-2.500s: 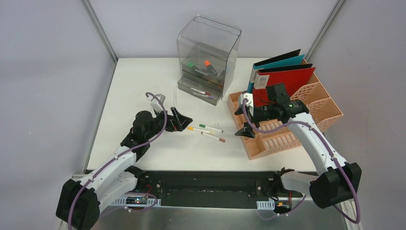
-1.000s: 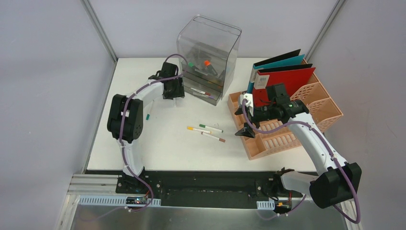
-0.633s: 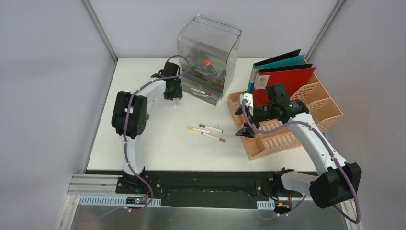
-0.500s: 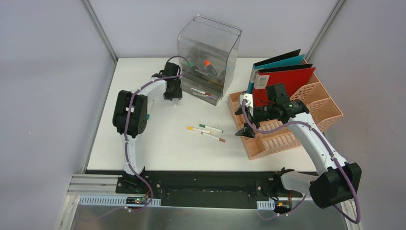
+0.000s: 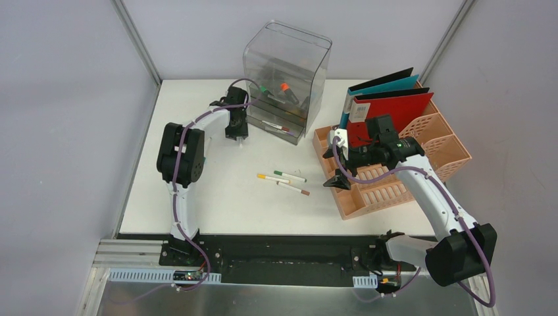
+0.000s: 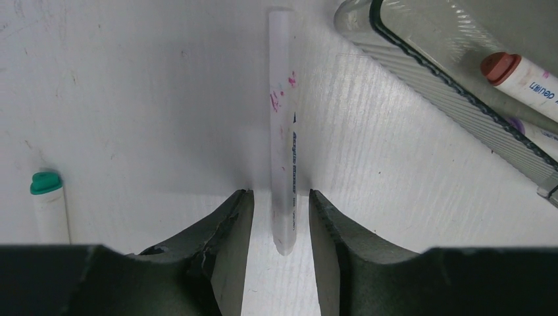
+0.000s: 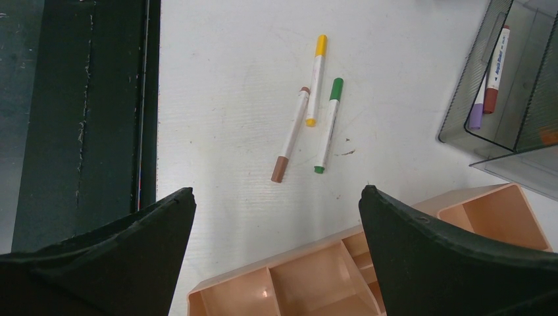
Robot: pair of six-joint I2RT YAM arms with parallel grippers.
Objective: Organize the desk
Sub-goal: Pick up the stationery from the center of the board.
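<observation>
While left gripper (image 6: 279, 197) straddles white pen (image 6: 281, 99), unclamped, near far edge of desk (image 5: 224, 197) | right gripper (image 7: 276, 191) agape, empty | risk: off-centre pinch flicks it away

Matt white desk (image 5: 230, 191), glossy clear plastic drawer box (image 5: 287, 60).

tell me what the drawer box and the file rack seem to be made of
Drawer box: likely clear, grey-tinted hard plastic, glossy; the markers inside show through its walls. File rack: apparently moulded peach plastic, matte, with even lattice slots in its walls.
</observation>
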